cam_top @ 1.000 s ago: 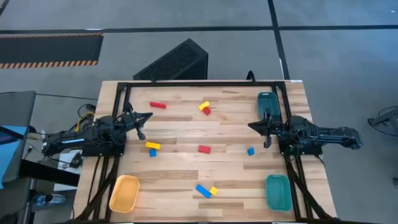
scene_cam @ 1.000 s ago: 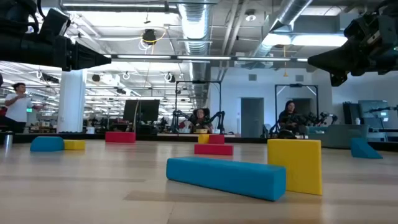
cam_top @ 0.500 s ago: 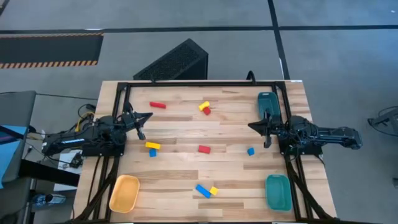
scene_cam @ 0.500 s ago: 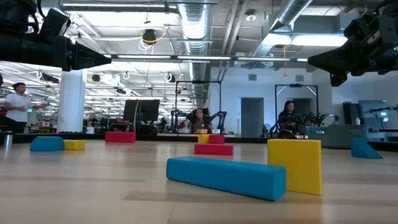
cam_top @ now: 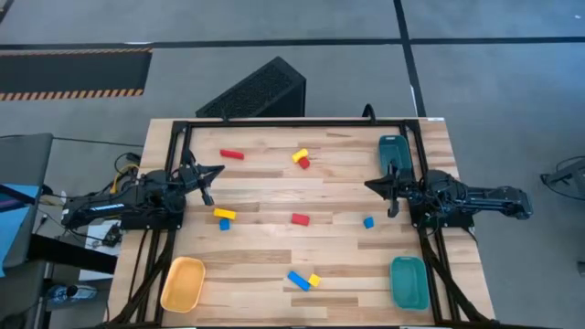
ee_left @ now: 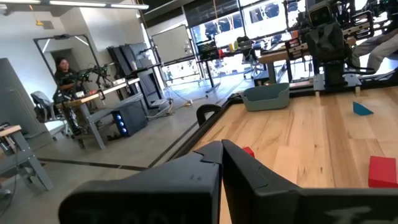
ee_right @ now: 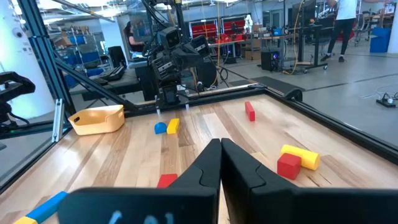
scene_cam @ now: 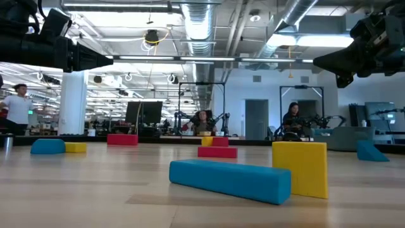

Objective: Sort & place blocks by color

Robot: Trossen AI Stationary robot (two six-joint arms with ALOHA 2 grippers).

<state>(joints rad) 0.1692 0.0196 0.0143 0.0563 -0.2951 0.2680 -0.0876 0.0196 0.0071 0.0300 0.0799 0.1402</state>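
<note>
High view: the pale wooden worktop (cam_top: 274, 238) carries small red, yellow and blue plastic blocks (cam_top: 300, 219) scattered across its middle. The left gripper (cam_top: 207, 183) and right gripper (cam_top: 388, 189) hover at opposite edges, fingers closed and empty. No writing is legible.

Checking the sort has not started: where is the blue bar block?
In the high view, the blue bar block lies near the table's front edge, touching a yellow cube, between the yellow tray and a teal tray.

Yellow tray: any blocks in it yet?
No. In the high view the yellow tray holds nothing, and the blocks, such as the red block, lie on the table.
</note>
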